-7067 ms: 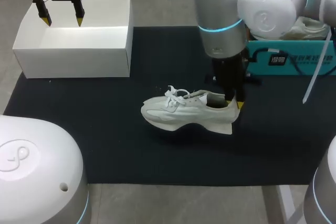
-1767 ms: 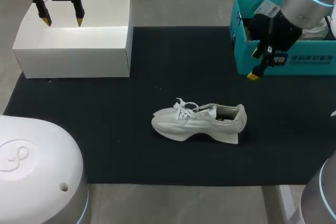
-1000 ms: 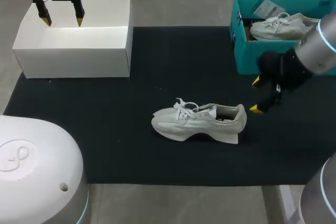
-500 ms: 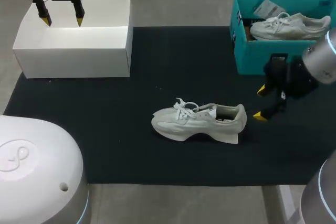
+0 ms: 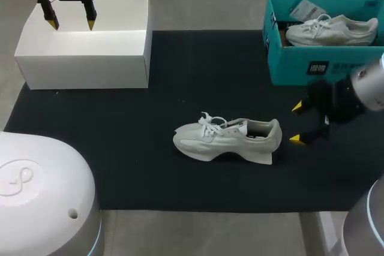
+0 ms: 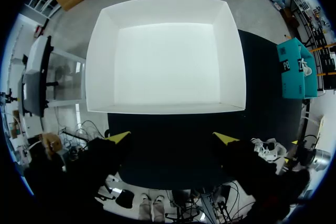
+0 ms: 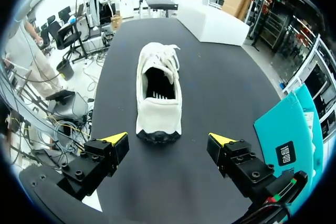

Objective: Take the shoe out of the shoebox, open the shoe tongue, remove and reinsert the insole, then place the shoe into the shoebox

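The left gripper [image 5: 72,25] hangs over the far side of the white box [image 5: 84,70], its fingers spread wide with nothing between them; parked there, I judge, to keep out of the middle of the table; its wrist view looks straight down into the box [image 6: 100,61], which shows only bare white inside.

The shoe [image 5: 228,139] is out of the shoebox and stands on its sole near the middle of the mat [image 5: 180,70], toe to the left, heel to the right, mouth upward so tongue and insole can be reached from above.

Just beside the heel, not touching it, is the right gripper [image 5: 296,123], raised above the mat and tilted steeply down, fully open and empty; in its own view the heel of the shoe [image 7: 157,95] sits squarely ahead of the gripper [image 7: 168,140], fingers set wider than the heel, probably lined up to steady it.

Far right, the teal shoebox [image 5: 324,67] holds a second shoe [image 5: 330,31].

The dark mat looks flat and matt; there is open space all round the shoe.
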You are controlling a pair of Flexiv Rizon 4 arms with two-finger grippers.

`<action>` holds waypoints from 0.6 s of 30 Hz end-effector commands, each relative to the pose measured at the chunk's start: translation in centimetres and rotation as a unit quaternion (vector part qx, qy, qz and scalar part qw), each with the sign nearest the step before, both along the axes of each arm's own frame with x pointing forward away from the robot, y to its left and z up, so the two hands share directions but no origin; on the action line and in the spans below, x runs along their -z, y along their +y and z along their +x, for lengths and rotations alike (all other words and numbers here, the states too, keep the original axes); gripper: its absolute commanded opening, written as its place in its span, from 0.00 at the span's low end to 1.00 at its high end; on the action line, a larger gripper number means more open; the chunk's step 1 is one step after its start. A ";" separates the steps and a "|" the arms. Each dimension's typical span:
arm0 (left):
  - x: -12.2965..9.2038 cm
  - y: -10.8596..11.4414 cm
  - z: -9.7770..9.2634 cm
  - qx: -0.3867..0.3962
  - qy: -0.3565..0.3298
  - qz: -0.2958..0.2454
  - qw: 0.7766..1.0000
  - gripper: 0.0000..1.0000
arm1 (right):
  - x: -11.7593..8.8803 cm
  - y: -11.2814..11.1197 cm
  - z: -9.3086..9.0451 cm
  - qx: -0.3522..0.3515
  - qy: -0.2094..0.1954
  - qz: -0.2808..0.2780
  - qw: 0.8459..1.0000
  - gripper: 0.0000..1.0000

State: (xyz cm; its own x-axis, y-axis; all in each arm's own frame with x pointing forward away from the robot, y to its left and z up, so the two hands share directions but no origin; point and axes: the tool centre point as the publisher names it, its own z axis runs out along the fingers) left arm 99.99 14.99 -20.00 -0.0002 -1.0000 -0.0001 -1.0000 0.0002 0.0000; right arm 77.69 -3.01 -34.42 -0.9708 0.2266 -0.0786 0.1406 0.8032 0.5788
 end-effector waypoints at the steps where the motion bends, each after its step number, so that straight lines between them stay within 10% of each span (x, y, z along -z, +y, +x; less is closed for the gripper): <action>1: 0.0 0.0 0.0 0.000 0.000 0.000 1.000 1.00 | 2.4 0.1 -0.3 0.000 -0.022 0.062 0.998 1.00; 18: 0.0 0.0 0.0 0.000 0.000 0.000 1.000 1.00 | 6.1 3.5 1.6 -0.010 -0.026 0.108 0.994 1.00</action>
